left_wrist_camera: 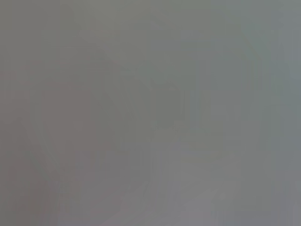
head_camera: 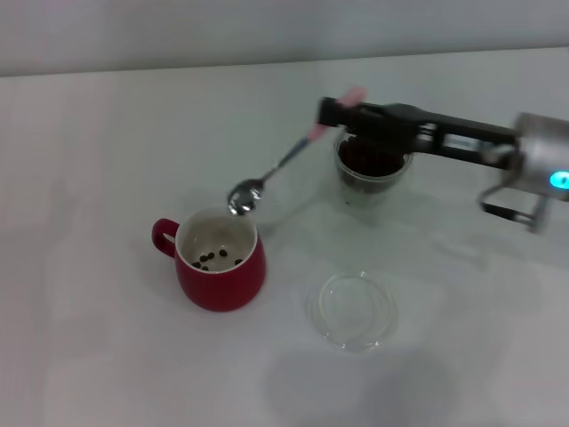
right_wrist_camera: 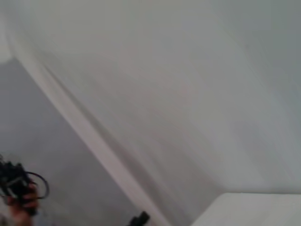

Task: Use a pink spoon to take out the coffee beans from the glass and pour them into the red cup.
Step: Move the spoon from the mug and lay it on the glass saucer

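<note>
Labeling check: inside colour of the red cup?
White inside the red cup, a few coffee beans on it; head view.

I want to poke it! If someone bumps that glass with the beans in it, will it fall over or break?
Probably not easily. The glass looks short and wide, and the dark beans inside likely weigh it down, so a small bump would more likely slide it on the smooth table than tip it. It is still glass, so a hard knock could crack it.
</note>
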